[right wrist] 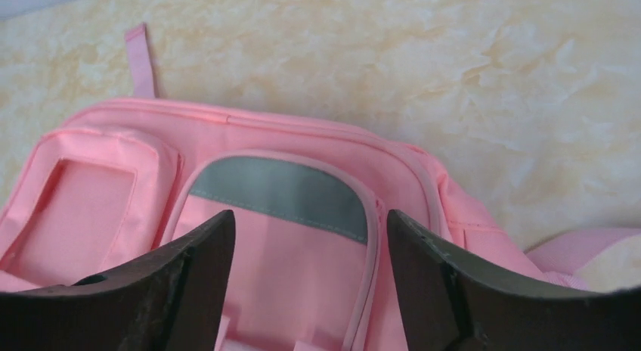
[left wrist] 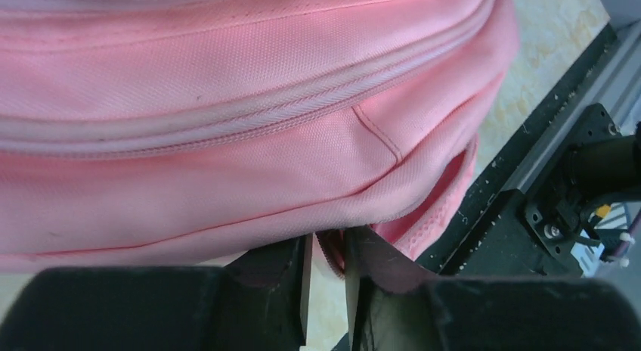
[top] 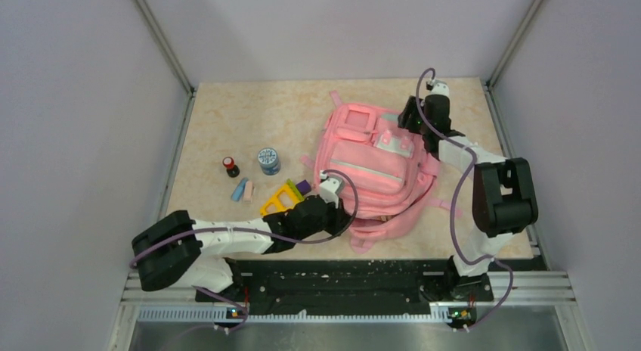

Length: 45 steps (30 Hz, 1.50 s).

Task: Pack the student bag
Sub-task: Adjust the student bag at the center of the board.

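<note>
Lying flat right of centre on the beige marbled counter, one large soft pink fabric student bag looks already unzipped, its main compartment gaping along the near edge. Two hands tend it. The left hand pinches the near edge seam narrowly, probably to steady it. The right hand hovers wide and empty above the far pockets. On the left sit one blue-lidded round tin, one yellow plastic frame, one red-capped dark bottle and two pastel sticks.

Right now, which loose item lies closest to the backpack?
The small purple block beside the yellow triangle; the bottle, tin and two sticks sit farther from the backpack.
</note>
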Tool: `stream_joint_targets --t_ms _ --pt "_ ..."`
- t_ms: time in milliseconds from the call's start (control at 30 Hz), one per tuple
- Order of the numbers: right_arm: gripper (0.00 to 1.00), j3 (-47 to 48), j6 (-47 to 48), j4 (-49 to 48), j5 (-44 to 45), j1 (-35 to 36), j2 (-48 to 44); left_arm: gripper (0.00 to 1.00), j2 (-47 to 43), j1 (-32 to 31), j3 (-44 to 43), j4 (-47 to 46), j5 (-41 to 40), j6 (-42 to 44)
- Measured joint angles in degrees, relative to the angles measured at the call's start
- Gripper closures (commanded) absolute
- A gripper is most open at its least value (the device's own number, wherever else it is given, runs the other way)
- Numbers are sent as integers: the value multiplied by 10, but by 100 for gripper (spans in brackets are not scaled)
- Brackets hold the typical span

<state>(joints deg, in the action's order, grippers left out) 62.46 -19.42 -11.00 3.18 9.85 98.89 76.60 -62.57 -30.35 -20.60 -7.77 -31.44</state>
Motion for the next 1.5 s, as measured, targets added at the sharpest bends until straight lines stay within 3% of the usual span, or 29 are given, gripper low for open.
stream_joint_targets --t_ms 67,133,300,533,633,900,1367,1500 --pt "17 7 9 15 -10 3 -6 43 1 -4 -9 -1 14 8" --pt "16 7 14 47 -8 5 -23 35 -4 -7 -13 -4 22 13" --pt "12 -50 12 122 38 5 -142 25 -61 -12 -13 24 10 18" --pt "12 -209 -30 186 73 5 -358 17 -158 -2 -18 111 -28 0" --pt "12 -270 -63 207 43 5 -434 16 -181 12 -18 136 -32 -13" --pt "17 -384 -147 229 -59 5 -563 15 -201 136 -18 154 7 -70" --pt "24 -405 -188 254 -84 34 -609 15 -83 146 -24 155 -8 -76" --pt "25 -414 -198 251 -82 55 -614 22 -62 146 -34 155 0 -77"
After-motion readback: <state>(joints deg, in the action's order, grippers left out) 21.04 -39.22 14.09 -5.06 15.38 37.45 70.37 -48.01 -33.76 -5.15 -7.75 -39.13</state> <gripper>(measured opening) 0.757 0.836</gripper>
